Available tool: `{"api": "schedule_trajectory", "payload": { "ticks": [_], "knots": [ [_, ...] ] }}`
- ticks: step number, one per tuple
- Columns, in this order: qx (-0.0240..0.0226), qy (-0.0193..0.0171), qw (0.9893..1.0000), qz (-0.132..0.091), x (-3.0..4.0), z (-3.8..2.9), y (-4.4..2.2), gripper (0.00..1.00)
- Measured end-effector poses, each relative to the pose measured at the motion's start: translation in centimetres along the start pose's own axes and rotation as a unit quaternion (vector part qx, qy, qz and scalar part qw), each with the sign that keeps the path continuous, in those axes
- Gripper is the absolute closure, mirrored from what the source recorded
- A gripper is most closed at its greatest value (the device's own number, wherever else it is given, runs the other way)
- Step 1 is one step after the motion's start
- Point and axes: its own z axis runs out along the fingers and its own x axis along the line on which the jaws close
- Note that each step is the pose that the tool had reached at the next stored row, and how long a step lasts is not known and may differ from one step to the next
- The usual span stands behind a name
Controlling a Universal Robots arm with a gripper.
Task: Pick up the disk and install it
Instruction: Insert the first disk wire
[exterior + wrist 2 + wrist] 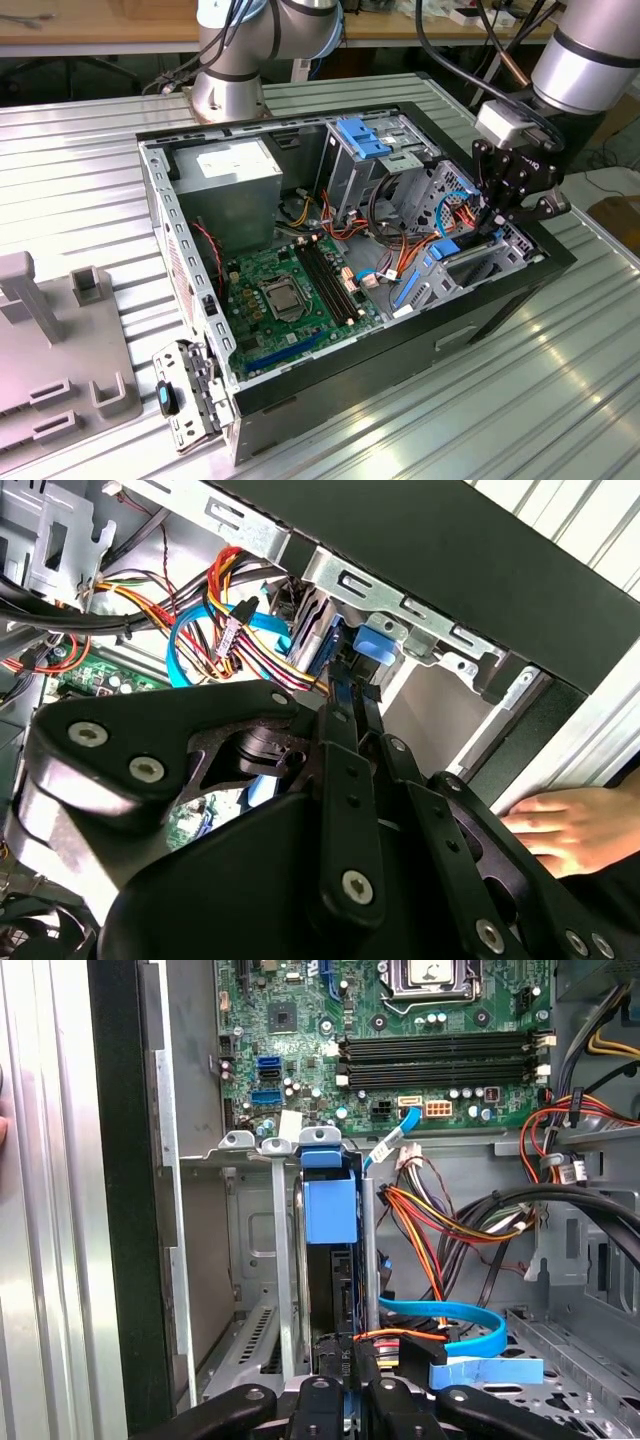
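A ribbed metal counter [560, 390] carries an open computer case [480, 310], with workbenches behind. At the right of the exterior view, the gripper [497, 222] reaches into the drive cage [250, 1260], its jaws narrowed onto the disk [330, 1250], which stands on edge in the cage slot, blue carrier showing. Farther in lies the green motherboard [285, 290]. A hand [555, 825] rests outside the case.

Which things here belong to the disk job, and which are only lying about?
Belong to the job:
- disk, standing in the drive cage
- gripper, at the disk's near end
- computer case

Lying about:
- grey stand on the table
- hand resting outside the case
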Motion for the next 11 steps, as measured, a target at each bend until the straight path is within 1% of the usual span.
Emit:
{"api": "schedule_trajectory", "payload": {
  "ticks": [6, 11],
  "knots": [
    [0.0002, -0.0004, 1.0, -0.005, -0.01, 0.02, 0.0, 0.84],
    [0.0003, -0.0003, 1.0, -0.005, -0.04, 0.25, 0.02, 0.84]
  ]
}}
